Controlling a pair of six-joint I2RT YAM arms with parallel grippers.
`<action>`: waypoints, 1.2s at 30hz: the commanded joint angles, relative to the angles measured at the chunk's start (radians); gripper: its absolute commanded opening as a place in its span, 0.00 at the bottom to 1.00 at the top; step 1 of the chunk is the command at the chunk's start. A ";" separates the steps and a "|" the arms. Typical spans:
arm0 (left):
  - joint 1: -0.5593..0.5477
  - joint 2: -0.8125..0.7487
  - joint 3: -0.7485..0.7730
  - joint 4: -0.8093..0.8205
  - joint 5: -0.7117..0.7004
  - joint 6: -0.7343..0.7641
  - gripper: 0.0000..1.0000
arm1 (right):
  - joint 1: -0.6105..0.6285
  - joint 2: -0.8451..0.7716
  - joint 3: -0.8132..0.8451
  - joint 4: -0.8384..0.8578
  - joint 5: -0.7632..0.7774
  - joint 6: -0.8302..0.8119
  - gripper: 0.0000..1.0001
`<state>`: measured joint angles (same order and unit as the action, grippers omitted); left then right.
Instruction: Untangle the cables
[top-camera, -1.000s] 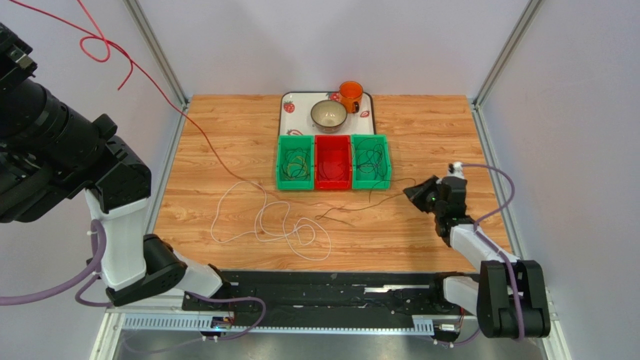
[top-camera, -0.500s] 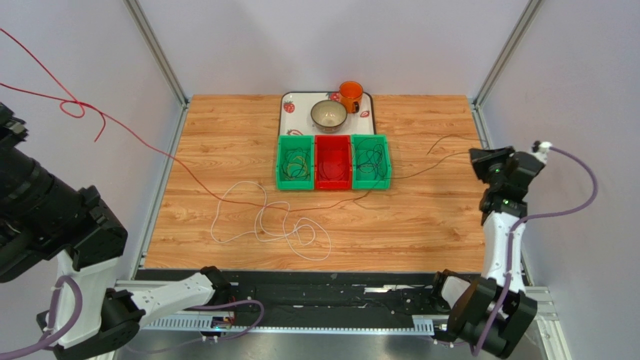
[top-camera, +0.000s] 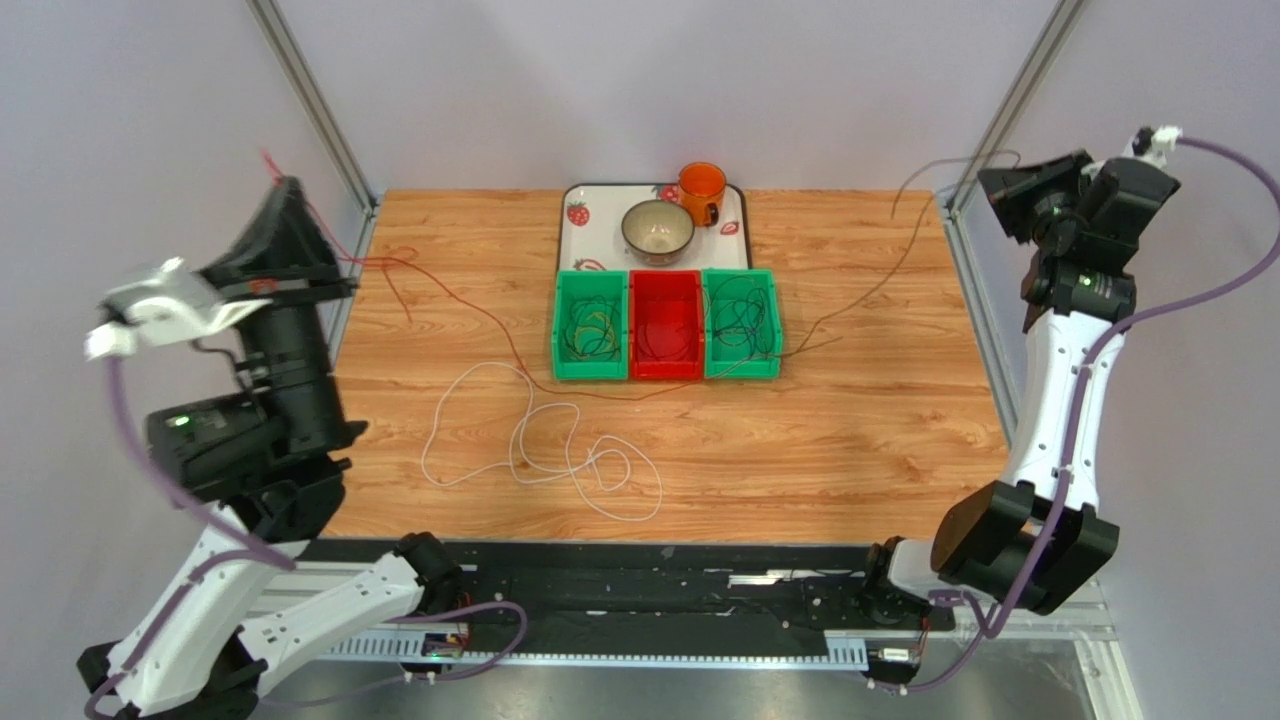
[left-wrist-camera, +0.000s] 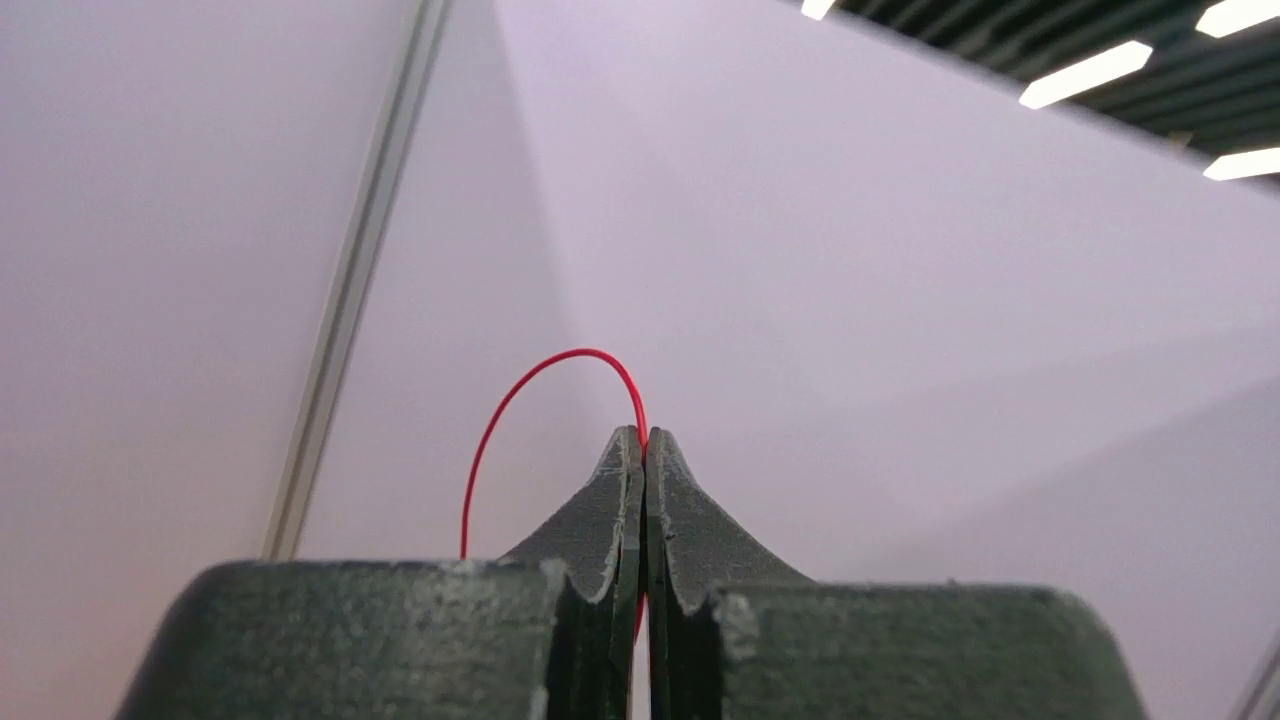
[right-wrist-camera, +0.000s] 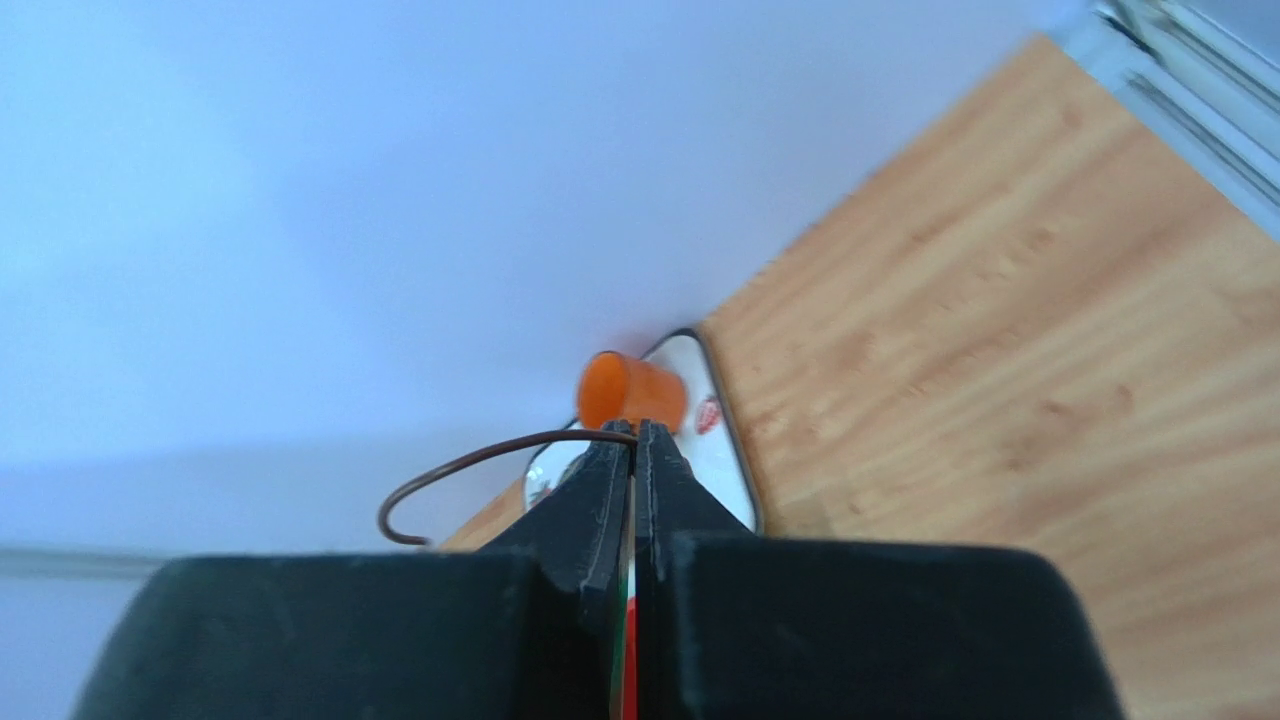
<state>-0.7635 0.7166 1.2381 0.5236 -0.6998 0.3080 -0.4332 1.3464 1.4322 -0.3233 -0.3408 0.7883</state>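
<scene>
1. The bench (top-camera: 842, 450) is wood-grained, and most of the cables lie on its middle and far half.
2. The left hand (left-wrist-camera: 645, 443) is held up above the bench's left edge, with its fingers pressed together on the red cable (left-wrist-camera: 519, 393). A short end arches out of the tips and curls back down the left side.
3. The right hand (right-wrist-camera: 637, 432) is high over the far right corner, pinched tight on the dark cable (right-wrist-camera: 451, 455). Its free end hooks away to the left of the tips.
4. Three bins sit side by side mid-bench: green (top-camera: 589, 327), red (top-camera: 666, 324) and green (top-camera: 744, 324). Dark coils lie in both green ones.
5. A tray (top-camera: 579, 203) behind the bins carries a bowl (top-camera: 658, 230) and an orange cup (top-camera: 700, 189).
6. The white cable (top-camera: 519, 435) lies in loose loops in front of the bins, well apart from both hands.
7. From the left hand, the red cable slopes down across the bench toward the front of the bins.
8. From the right hand, the dark cable drops to the bench beside the right green bin. Where it ends I cannot tell.
</scene>
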 joint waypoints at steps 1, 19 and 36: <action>0.000 0.021 -0.110 -0.361 -0.158 -0.252 0.00 | 0.132 0.017 0.178 -0.068 -0.116 -0.075 0.00; 0.010 0.245 -0.378 -0.577 0.084 -0.655 0.00 | 0.393 -0.074 0.460 0.026 -0.229 -0.081 0.00; 0.021 0.662 -0.104 -0.436 0.137 -0.480 0.00 | 0.421 -0.542 -0.413 -0.023 -0.136 -0.169 0.00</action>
<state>-0.7567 1.3331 1.1137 0.0223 -0.4957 -0.2314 -0.0204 0.8528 1.1252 -0.3737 -0.4656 0.6300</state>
